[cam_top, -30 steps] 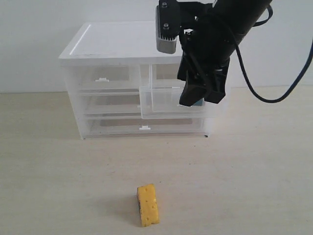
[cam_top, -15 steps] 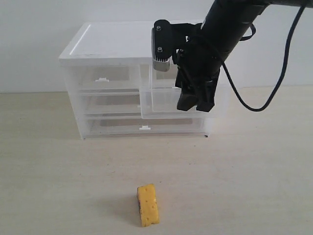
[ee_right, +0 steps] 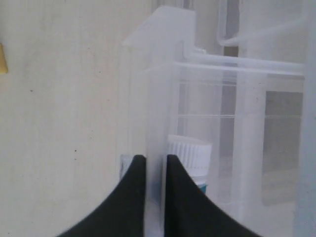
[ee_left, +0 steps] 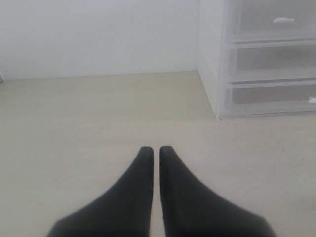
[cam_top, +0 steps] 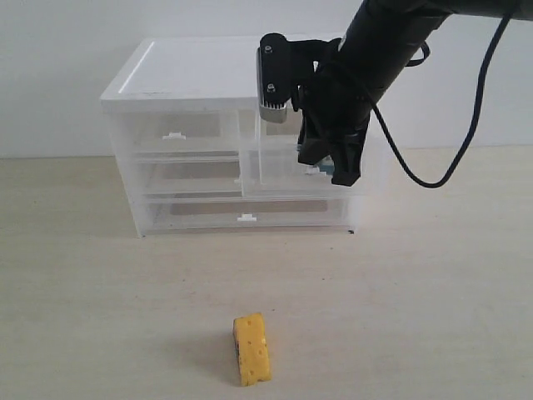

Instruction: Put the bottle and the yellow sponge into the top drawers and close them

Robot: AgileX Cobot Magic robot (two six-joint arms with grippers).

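The bottle (ee_right: pixel 190 157) stood inside the pulled-out right top drawer (cam_top: pixel 275 171), just behind its front wall. The right gripper (ee_right: pixel 154 159) was clenched on that wall, one finger on either side. The right arm (cam_top: pixel 387 37) sloped down from the upper right, wrist pointing downward. The left gripper (ee_left: pixel 156 150) hung pinched together over the table (ee_left: pixel 89 113). We noted that the right jaws had stood wide a second before, and the yellow sponge (cam_top: pixel 251 348) had not moved.

light: bright, even | shadows: soft | wrist views: slightly blurred
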